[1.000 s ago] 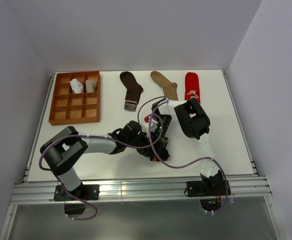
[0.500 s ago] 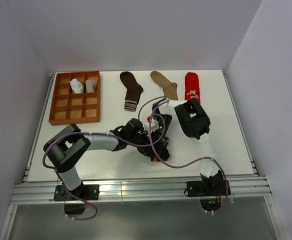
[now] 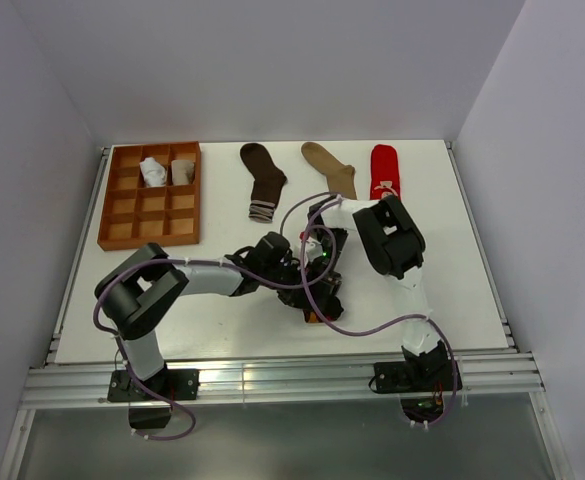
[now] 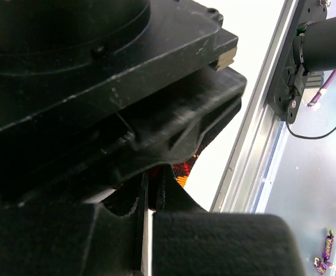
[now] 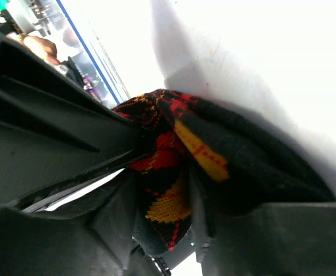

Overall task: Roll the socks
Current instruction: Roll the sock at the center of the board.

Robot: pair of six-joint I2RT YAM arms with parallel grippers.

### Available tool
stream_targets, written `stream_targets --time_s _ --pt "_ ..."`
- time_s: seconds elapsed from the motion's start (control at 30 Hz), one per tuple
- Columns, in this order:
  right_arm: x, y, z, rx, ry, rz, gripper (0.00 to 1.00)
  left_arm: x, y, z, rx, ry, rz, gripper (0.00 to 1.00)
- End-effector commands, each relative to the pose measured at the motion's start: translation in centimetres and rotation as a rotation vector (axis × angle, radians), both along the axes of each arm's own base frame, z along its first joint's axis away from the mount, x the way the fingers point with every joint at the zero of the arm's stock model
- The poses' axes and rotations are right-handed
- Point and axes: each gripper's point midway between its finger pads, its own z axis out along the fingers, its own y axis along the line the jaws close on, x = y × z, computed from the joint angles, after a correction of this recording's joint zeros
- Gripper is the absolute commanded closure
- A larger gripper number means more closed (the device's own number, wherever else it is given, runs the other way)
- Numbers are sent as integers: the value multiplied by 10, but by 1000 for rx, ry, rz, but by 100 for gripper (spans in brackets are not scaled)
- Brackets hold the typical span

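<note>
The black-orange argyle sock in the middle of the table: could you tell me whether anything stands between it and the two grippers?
Nothing visible does. The argyle sock is already bunched between the right gripper fingers, and the left gripper sits shut right against it; the overhead view shows both arms crowded over that spot.

The white table (image 3: 452, 290) carries three flat socks (image 3: 264, 180) and a tray (image 3: 112, 215).

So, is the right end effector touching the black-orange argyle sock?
Touching. The right wrist view shows the argyle sock bunched between the right end effector fingers, fabric pressed against them.
</note>
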Motion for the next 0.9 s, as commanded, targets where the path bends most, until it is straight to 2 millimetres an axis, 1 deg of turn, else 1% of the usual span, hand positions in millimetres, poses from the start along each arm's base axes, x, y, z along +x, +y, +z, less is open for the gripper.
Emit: stream_targets --time_s 0.0,0.03,0.07,0.1,0.13,0.17,0.27,0.3,0.37,0.4,0.47,0.5,0.53,0.57,0.6,0.63,0.67,0.7,0.73,0.77,0.8,0.83,0.87 --pt "50 5 -27 81 -321 37 53 -36 15 -34 128 88 -71 99" --pt "52 6 -23 87 -329 23 51 -35 16 -37 141 93 -65 100" --pt "59 8 -15 109 -360 2 50 -34 16 -38 148 91 -62 100" --pt "62 8 -10 121 -373 -10 47 -32 15 -39 151 92 -57 100" --pt "65 8 -5 132 -382 -25 46 -33 16 -42 158 98 -56 100" --pt "74 6 4 149 -420 -55 46 -32 17 -44 170 97 -47 100" --pt "87 1 15 176 -458 -116 45 -30 17 -48 187 98 -32 100" --pt "95 -6 23 191 -480 -159 44 -29 17 -49 193 101 -27 100" --pt "103 -12 32 217 -496 -205 44 -27 18 -52 205 103 -14 100" --pt "111 -21 41 228 -517 -249 44 -26 17 -52 213 108 -8 100" --pt "116 -31 47 246 -554 -274 44 -24 17 -54 221 113 6 100" --pt "119 -36 49 244 -582 -291 44 -23 18 -55 228 112 14 100" --pt "126 -47 61 248 -645 -318 44 -22 18 -56 235 114 23 100" --pt "133 -51 63 258 -705 -327 44 -22 19 -57 241 121 29 100" --pt "127 -57 58 247 -713 -334 44 -19 17 -56 239 126 37 100" --pt "130 -66 68 244 -787 -341 44 -17 17 -59 254 127 51 100" --pt "135 -68 69 248 -847 -337 43 -18 20 -61 273 143 56 100" --pt "125 -72 64 243 -857 -332 43 -16 18 -60 271 149 61 100" --pt "128 -74 65 253 -918 -309 43 -15 19 -64 286 156 72 100" --pt "125 -75 79 273 -988 -297 42 -13 20 -66 301 170 89 100" --pt "114 -77 72 272 -992 -290 41 -9 17 -65 306 166 98 100" --pt "112 -78 74 287 -1033 -264 40 -9 18 -70 325 176 103 100" --pt "112 -79 87 304 -1119 -241 39 -7 20 -72 343 180 119 100"
